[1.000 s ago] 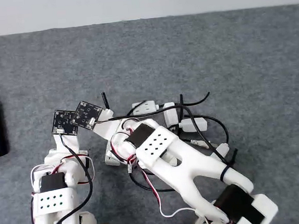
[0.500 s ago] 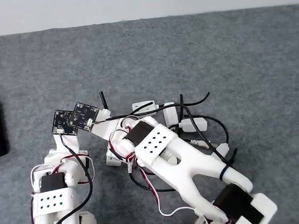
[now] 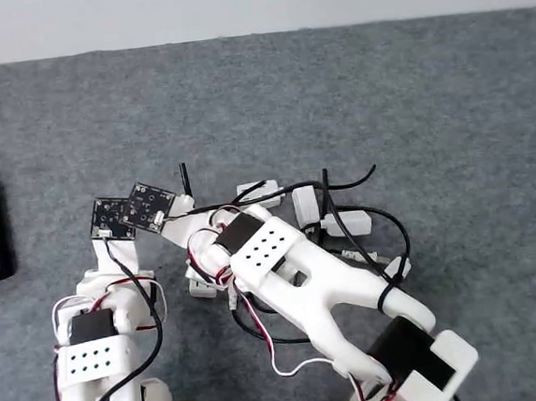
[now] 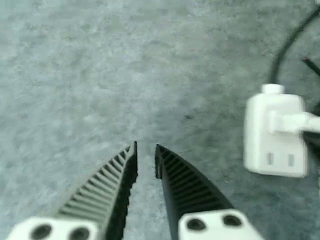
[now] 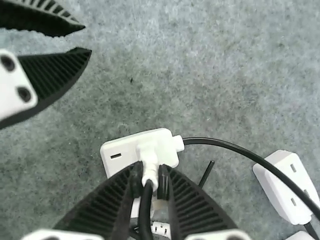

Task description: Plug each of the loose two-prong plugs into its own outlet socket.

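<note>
My right gripper (image 5: 149, 172) pinches a plug (image 5: 159, 146) on an outlet (image 5: 116, 152). My left gripper (image 4: 145, 151) stands narrowly apart.

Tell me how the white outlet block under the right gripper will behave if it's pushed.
The outlet block looks small and light, lying loose on the carpet, so it likely slides or twists. The black cable from the plug on it looks springy and may tug it sideways.
</note>
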`<control>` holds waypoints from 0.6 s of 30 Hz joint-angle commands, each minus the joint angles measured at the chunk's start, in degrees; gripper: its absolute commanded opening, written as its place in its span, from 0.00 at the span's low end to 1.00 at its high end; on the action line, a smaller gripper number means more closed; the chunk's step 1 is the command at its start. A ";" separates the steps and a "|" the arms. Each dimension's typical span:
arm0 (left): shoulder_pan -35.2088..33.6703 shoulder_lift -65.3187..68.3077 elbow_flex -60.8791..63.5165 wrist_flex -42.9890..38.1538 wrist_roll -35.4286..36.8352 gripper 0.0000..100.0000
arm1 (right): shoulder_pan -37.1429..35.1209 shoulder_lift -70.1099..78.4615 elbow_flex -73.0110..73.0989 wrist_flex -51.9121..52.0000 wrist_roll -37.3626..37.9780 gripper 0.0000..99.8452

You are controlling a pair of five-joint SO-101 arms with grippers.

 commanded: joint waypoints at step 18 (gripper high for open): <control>-12.75 -0.79 -5.93 -1.41 3.87 0.01 | -1.27 8.40 -0.26 1.80 -3.96 0.01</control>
